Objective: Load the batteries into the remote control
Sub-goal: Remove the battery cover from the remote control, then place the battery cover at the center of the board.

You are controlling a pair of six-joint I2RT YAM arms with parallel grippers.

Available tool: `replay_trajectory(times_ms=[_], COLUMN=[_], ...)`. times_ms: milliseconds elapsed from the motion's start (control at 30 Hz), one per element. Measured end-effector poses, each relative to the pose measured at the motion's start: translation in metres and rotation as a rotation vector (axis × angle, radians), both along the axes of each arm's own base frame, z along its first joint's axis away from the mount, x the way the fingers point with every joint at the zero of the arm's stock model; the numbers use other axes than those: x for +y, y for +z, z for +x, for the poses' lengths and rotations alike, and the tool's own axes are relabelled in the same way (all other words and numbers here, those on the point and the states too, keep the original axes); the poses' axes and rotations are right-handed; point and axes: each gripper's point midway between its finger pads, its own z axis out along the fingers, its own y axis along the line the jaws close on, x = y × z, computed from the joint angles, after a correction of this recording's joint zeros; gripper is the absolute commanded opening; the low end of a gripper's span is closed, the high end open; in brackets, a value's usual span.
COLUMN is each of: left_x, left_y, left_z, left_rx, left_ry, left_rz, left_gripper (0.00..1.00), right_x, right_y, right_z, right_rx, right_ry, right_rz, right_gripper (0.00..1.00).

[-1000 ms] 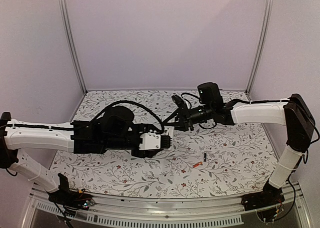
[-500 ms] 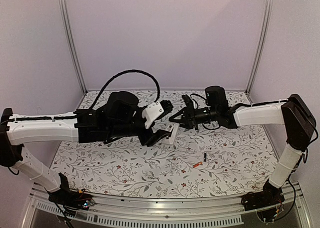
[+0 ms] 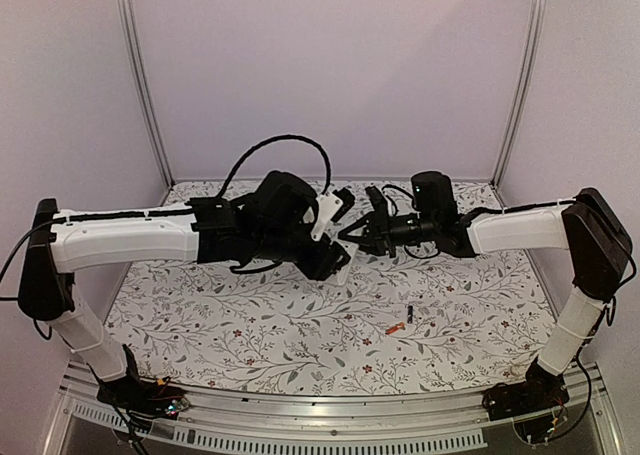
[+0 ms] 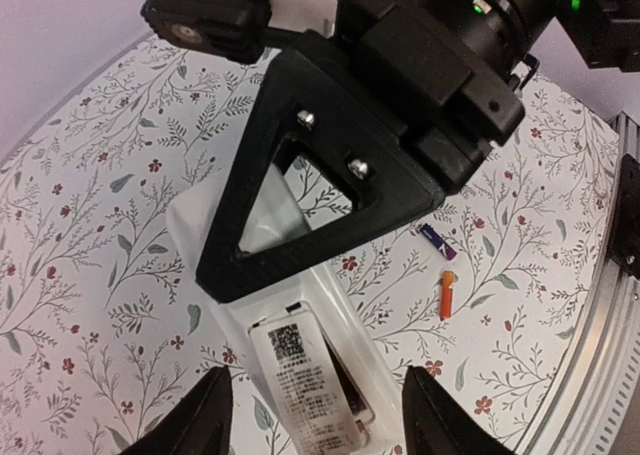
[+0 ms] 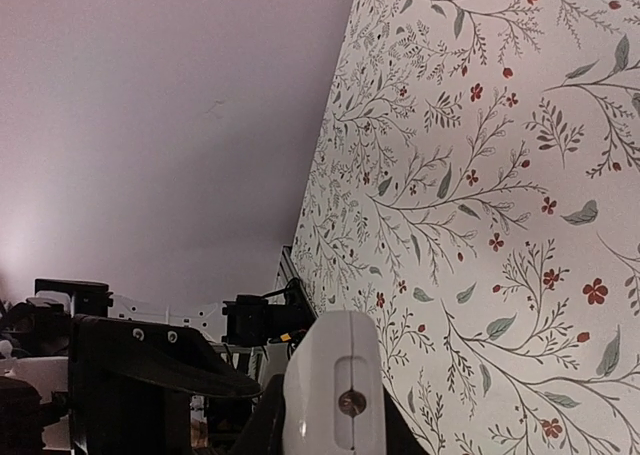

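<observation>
Left gripper [image 4: 318, 420]: fingers either side of the remote control's [image 4: 300, 365] near end, can't tell if pinching | remote control: label side up, above the floral table [image 3: 480, 305] | right gripper [image 3: 350, 237]: clenched on its far end | black battery [image 3: 409, 312], orange-red battery [image 3: 395, 328]: lying on the table, near each other.

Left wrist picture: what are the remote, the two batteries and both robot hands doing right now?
left gripper: open, a finger on each side of the remote control, gaps showing.
right gripper: shut on the remote control's far end.
remote control: label side up, held at one end.
black battery: lying on the table, not loaded.
orange battery: lying on the table nearby, not loaded.
</observation>
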Motion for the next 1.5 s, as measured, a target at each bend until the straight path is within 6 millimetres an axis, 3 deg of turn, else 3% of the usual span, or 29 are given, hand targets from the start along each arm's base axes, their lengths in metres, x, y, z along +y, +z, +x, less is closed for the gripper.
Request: replay_trajectory(times_ms=[200,367,533,900,1067,1200,1333,1500], left_x=[0.004,0.001,-0.001,0.011,0.025,0.041,0.049,0.062], left_y=[-0.015,-0.028,-0.027,-0.03,-0.039,-0.059,-0.102,-0.154], left_z=[-0.001,0.0,0.002,0.014,0.028,0.045,0.052,0.046], left_rx=[0.036,0.062,0.067,0.09,0.119,0.159,0.226,0.316], left_ry=[0.011,0.015,0.019,0.069,0.117,0.187,0.234,0.265], left_rz=[0.045,0.079,0.079,0.085,0.083,0.108,0.185,0.303], left_gripper=[0.51,0.4,0.27,0.21,0.22,0.22,0.23,0.25], right_x=[0.0,-0.001,-0.003,-0.023,-0.039,-0.061,-0.084,-0.118], right_y=[-0.001,-0.001,-0.003,-0.008,-0.02,-0.034,-0.04,-0.043], right_z=[0.0,0.001,0.004,0.009,0.012,0.013,0.015,0.022], right_rx=[0.0,-0.008,-0.018,-0.04,-0.04,-0.029,-0.027,-0.035], right_ry=[-0.002,-0.008,-0.02,-0.052,-0.086,-0.128,-0.176,-0.258], right_rz=[-0.002,-0.005,-0.01,0.013,0.008,-0.007,-0.008,-0.008], right_gripper=[0.0,0.0,0.0,0.0,0.0,0.0,0.0,0.0])
